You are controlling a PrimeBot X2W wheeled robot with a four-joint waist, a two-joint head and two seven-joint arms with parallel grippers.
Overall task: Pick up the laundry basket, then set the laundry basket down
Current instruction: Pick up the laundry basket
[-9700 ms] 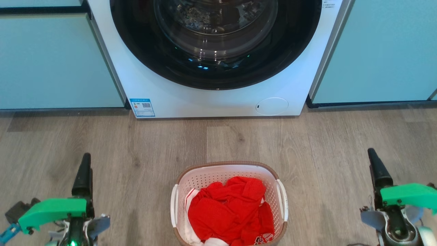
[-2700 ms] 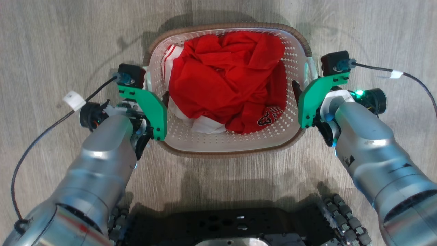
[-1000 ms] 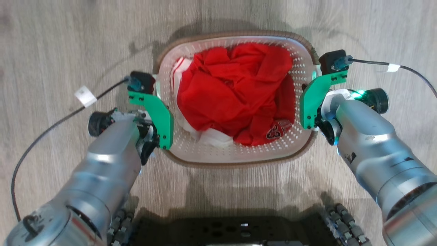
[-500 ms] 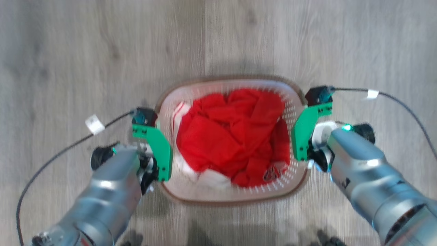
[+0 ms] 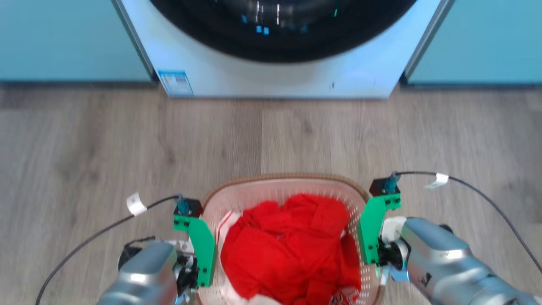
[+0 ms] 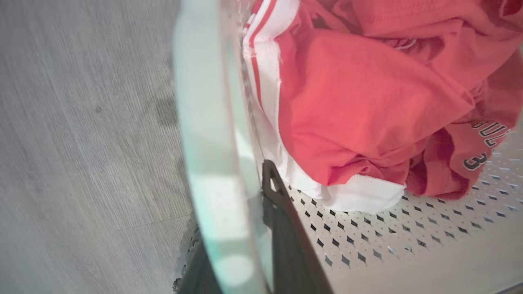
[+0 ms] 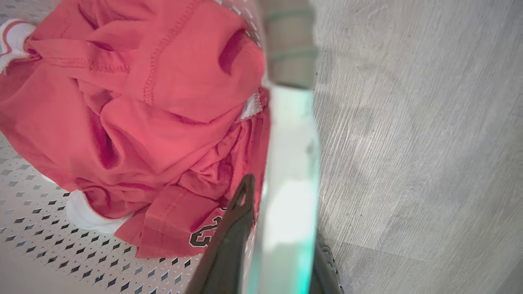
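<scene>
The laundry basket [image 5: 277,178], white perforated plastic with a brown rim, sits at the bottom centre of the head view between my two arms. Red and white clothes [image 5: 288,245] fill it. My left gripper [image 5: 201,273] is shut on its left side: in the left wrist view one dark finger [image 6: 282,228] lies inside the wall and the white handle [image 6: 204,143] runs between the fingers. My right gripper [image 5: 371,254] is shut on the right handle [image 7: 292,183], with a finger [image 7: 235,232] inside against the clothes. The basket looks raised off the floor.
A white front-loading washer [image 5: 275,76] with a dark round door stands straight ahead on the wood floor [image 5: 106,144]. Teal cabinet fronts [image 5: 63,38] flank it on both sides. Black cables [image 5: 487,199] trail from both wrists.
The head camera has tilted up from the floor, so the washer is now in view and the basket sits lower in the picture. Both grippers keep their hold on the basket's sides.
</scene>
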